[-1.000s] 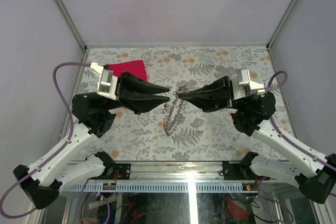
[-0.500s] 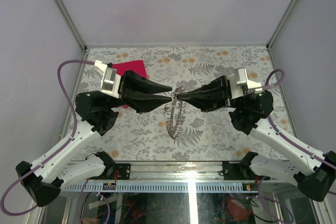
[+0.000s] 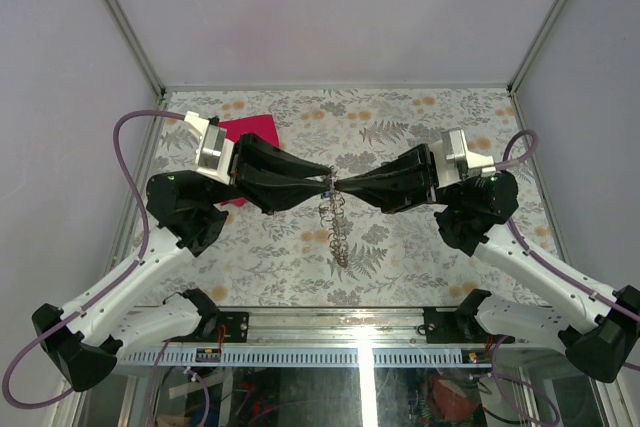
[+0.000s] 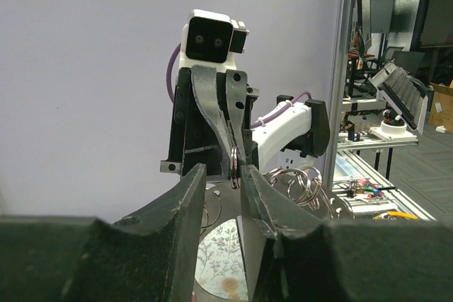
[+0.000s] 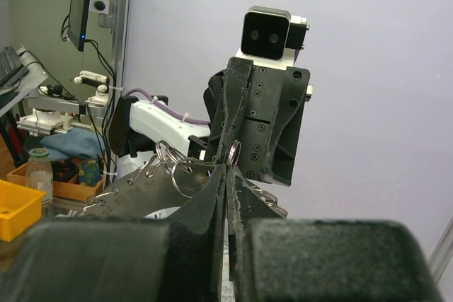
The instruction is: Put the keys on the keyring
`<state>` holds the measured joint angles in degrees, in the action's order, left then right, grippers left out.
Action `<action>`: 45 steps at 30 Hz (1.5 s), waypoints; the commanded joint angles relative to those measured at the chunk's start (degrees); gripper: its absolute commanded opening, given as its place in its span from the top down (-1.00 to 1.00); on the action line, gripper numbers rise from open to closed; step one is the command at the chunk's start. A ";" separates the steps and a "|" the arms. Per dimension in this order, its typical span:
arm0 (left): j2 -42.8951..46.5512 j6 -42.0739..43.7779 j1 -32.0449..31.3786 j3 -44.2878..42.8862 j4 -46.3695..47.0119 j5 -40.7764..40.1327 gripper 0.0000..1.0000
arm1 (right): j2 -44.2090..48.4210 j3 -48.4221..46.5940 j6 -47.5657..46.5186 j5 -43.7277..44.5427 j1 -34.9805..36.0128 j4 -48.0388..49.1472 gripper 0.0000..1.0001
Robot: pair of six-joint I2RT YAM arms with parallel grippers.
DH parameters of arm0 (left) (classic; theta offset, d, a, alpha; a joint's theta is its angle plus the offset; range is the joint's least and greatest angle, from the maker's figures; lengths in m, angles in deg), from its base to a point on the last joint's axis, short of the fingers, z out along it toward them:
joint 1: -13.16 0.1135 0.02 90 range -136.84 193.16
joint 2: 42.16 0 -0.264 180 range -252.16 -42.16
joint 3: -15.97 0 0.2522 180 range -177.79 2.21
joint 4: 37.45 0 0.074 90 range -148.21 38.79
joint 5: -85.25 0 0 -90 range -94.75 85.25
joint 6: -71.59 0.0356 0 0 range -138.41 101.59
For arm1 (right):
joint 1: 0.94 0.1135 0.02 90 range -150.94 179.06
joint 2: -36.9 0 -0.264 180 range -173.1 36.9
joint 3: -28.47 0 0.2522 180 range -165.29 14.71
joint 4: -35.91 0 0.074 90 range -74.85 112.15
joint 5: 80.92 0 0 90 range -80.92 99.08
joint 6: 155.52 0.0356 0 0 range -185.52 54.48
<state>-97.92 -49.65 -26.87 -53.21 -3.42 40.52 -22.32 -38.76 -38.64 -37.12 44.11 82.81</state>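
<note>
Fingers of the right gripper (image 3: 340,187) clench the keyring (image 5: 234,152), centre frame; the left gripper (image 3: 325,186) straddles it, fingers parted. Closing off-centre may knock it loose.

**Arm and Gripper Pose**

We recorded both arms raised and reaching inward, with the elbows bent outward. The left arm (image 3: 130,277) rose from its base at the near left, and the right arm (image 3: 545,272) mirrored it. Both wrists were roughly level, with the fingers horizontal and pointed at each other. The left gripper (image 3: 326,184) and the right gripper (image 3: 341,185) met tip to tip. We observed the right fingers (image 5: 216,196) pressed together, clamped on the keyring (image 4: 233,164). The left fingers (image 4: 187,196) stood narrowly apart, one on either side of the right gripper's tips.
</note>
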 commanded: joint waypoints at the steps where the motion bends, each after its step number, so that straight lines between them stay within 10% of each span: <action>1: 0.08 -0.22 -0.22 -1.93 2.75 0.74 0.51 | -0.32 -3.64 0.19 0.15 0.47 4.05 1.00; 6: -0.06 0.34 -0.22 -2.68 1.32 1.71 0.96 | -0.46 -3.66 0.34 0.05 0.47 3.97 1.00; 12: 0.59 6.30 -0.23 -5.53 -8.25 4.85 1.00 | 1.12 -4.01 -3.12 -0.55 0.47 -1.38 0.83; 25: 2.31 39.31 -0.22 -19.33 -52.64 6.67 1.00 | 11.07 -8.90 -30.22 2.24 0.47 -47.37 0.26; 45: 7.11 53.72 -1.02 -8.06 -43.82 -3.35 1.00 | 13.98 -5.09 -38.64 11.18 0.47 -51.60 0.38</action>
<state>-93.75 0.99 -27.46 -64.60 -56.69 41.05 -9.45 -43.96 -75.21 -28.24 44.18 30.21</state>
